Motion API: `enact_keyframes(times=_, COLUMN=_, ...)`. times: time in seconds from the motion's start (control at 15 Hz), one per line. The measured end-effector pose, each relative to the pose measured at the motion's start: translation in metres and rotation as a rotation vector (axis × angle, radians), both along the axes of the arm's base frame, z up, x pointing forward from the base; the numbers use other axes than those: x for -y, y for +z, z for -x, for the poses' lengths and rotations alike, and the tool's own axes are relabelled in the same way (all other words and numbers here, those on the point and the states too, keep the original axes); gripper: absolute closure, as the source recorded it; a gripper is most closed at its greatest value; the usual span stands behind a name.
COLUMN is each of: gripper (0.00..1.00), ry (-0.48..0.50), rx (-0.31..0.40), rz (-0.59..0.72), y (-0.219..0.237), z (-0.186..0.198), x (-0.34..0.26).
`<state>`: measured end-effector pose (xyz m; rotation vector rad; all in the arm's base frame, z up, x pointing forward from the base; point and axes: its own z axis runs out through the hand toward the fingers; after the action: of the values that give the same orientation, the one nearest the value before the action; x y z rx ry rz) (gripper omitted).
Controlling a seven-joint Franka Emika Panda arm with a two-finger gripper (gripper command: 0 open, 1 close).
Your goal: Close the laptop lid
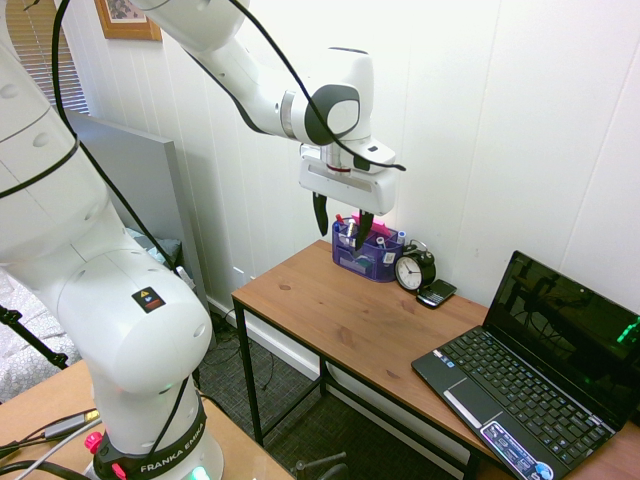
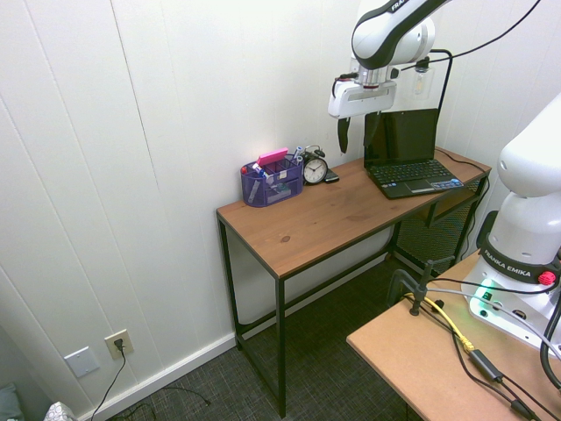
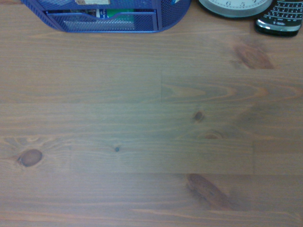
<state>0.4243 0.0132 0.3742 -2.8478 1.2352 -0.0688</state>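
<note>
A small black netbook stands open at the right end of the wooden table (image 1: 340, 315). Its laptop lid (image 1: 568, 322) is raised, glossy dark screen facing the front, above the keyboard base (image 1: 512, 393). In the second exterior view the laptop lid (image 2: 405, 135) stands upright behind its keyboard base (image 2: 412, 176). My gripper (image 1: 341, 217) hangs high above the middle of the table, well left of the netbook, fingers open and empty. In the second exterior view the gripper (image 2: 355, 133) hovers just left of the lid. The wrist view holds mostly bare table wood (image 3: 151, 132), with the organizer, clock and phone along its top edge.
A blue mesh desk organizer (image 1: 366, 251) with pens stands at the back of the table by the wall, also seen as the organizer (image 2: 270, 180). Beside it are a black alarm clock (image 1: 414, 269) and a small phone (image 1: 436, 294). A second wooden surface (image 2: 438, 360) lies near the arm's base.
</note>
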Motion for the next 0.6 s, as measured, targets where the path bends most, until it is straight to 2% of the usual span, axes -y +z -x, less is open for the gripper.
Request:
enact_keyframes(times=0.13, gripper=0.00, ry=-0.001, rx=0.000, rz=0.021, y=0.001, z=-0.001, x=0.000)
enact_keyframes(times=0.33, gripper=0.00, ry=-0.018, rx=0.079, rz=0.081, y=0.032, z=-0.022, x=0.008)
enact_keyframes(times=0.6, gripper=0.00, ry=-0.133, rx=0.178, rz=0.159, y=0.067, z=-0.072, x=0.078)
